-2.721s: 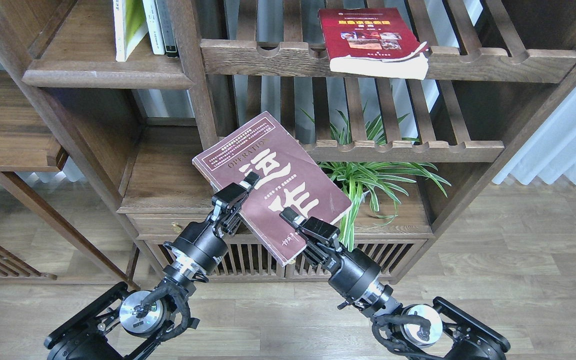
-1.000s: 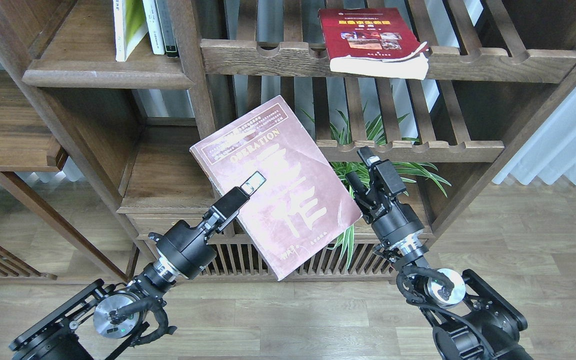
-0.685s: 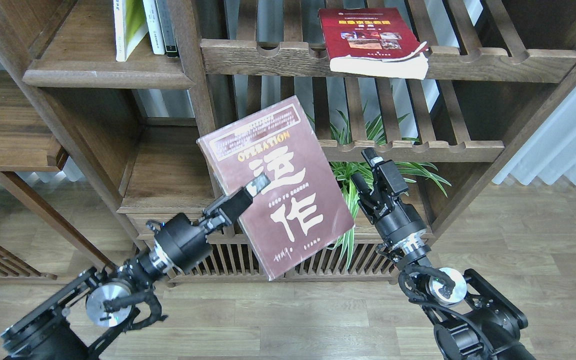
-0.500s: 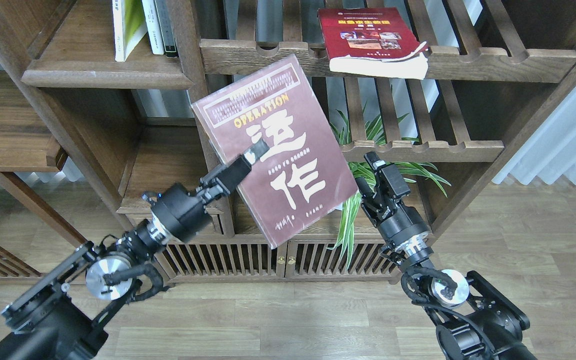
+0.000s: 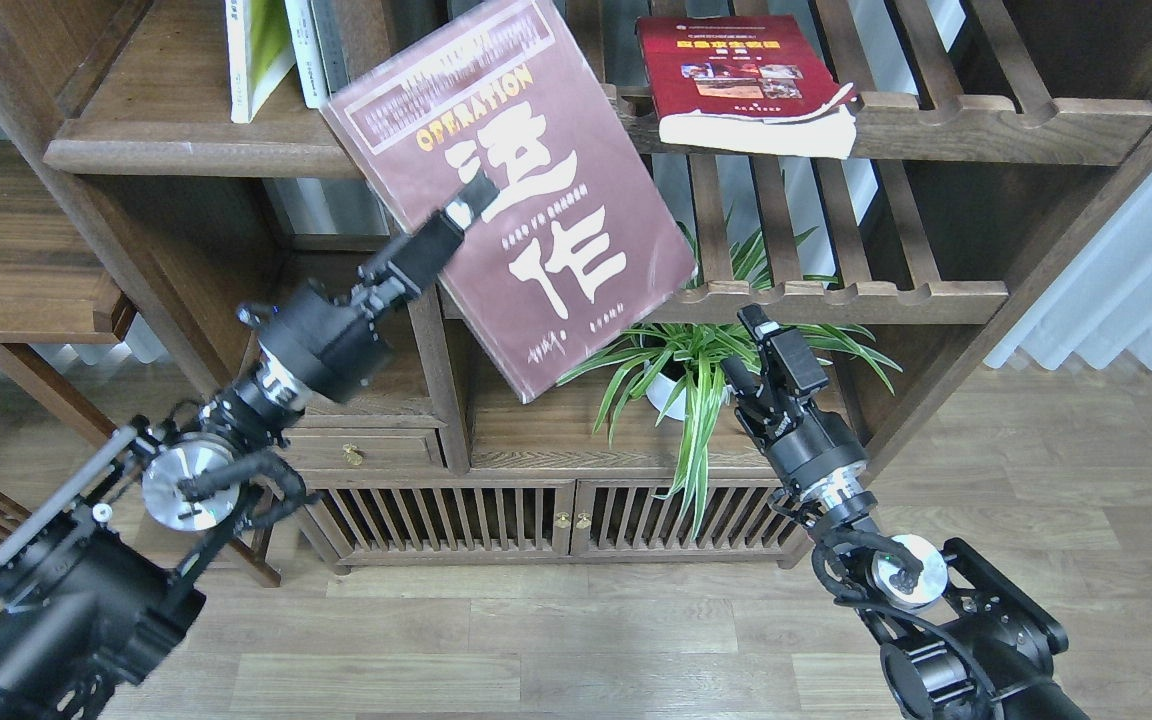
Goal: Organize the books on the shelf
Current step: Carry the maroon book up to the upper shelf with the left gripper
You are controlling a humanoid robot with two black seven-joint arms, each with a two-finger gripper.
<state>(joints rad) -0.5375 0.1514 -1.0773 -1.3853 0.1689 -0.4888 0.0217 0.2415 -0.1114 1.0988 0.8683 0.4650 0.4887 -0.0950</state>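
My left gripper (image 5: pixel 474 195) is shut on the dark maroon "OPERATION" book (image 5: pixel 576 250), one finger on the cover and the other behind it. It holds the book tilted in the air, its top corner in front of the upper solid shelf (image 5: pixel 196 155). The yellow-green book (image 5: pixel 256 50) stands upright on that shelf. The red book (image 5: pixel 736 70) lies flat on the upper slatted rack (image 5: pixel 986 125), its page edge overhanging the front rail. My right gripper (image 5: pixel 741 340) is open and empty, below and right of the maroon book.
Slim white and dark-spined volumes (image 5: pixel 321 50) stand beside the yellow-green book. A potted spider plant (image 5: pixel 696 370) stands under the lower slatted rack (image 5: pixel 836 295), just left of my right gripper. A bookcase post (image 5: pixel 431 340) runs behind the maroon book. A low cabinet (image 5: pixel 556 520) is below.
My left gripper has lifted the maroon book up and to the left, towards the upper solid shelf. My right gripper, which held the book earlier, has let go and stays low by the plant.
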